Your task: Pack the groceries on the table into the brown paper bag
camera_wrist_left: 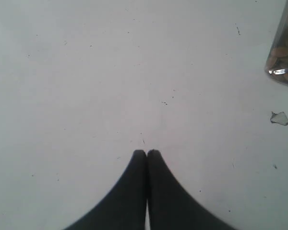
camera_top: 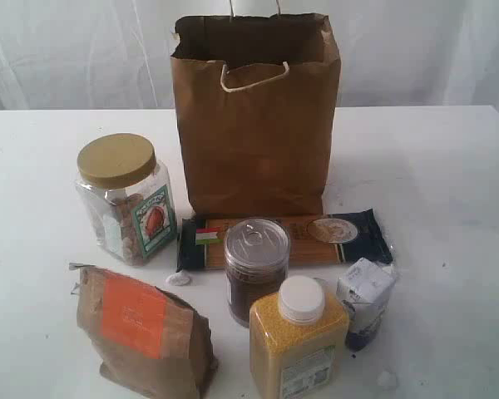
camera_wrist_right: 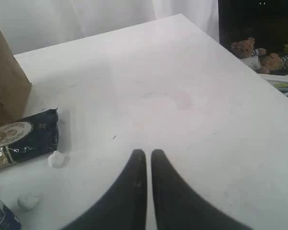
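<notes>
Brown bag [camera_top: 254,125]: stands upright at the back middle of the table [camera_top: 449,183], mouth open upward, a white cord handle hanging over its front. You get the whole of it in the exterior view only.
Spaghetti packet [camera_top: 333,233]: lies flat just in front of the bag's base. Its long axis runs left to right across the exterior view, flag end left, round emblem end right.
Gold-lidded jar [camera_top: 125,199]: upright, lid up, left of the bag.
Foil-topped jar [camera_top: 256,270]: upright, in front of the packet's middle, hiding part of it.
Grain jar [camera_top: 298,341]: upright, white cap up, just in front and right of the foil-topped jar, nearest the exterior camera.
Carton [camera_top: 364,299]: just right of the grain jar and a little behind it, tilted.
Pouch [camera_top: 141,332]: front left, standing, orange label facing the exterior camera.
Left pincer [camera_wrist_left: 147,152]: tips pressed together, pinching nothing, over bare table. You find it in its own wrist view only, with an edge of the gold-lidded jar and a small pale chip [camera_wrist_left: 279,118] off to one side.
Right pincer [camera_wrist_right: 145,152]: tips pressed almost together, pinching nothing, over bare table. Its wrist view gives you the packet's emblem end, a corner of the bag, two white crumbs [camera_wrist_right: 55,159], and toys [camera_wrist_right: 252,52] beyond the table's edge that the exterior view misses.
</notes>
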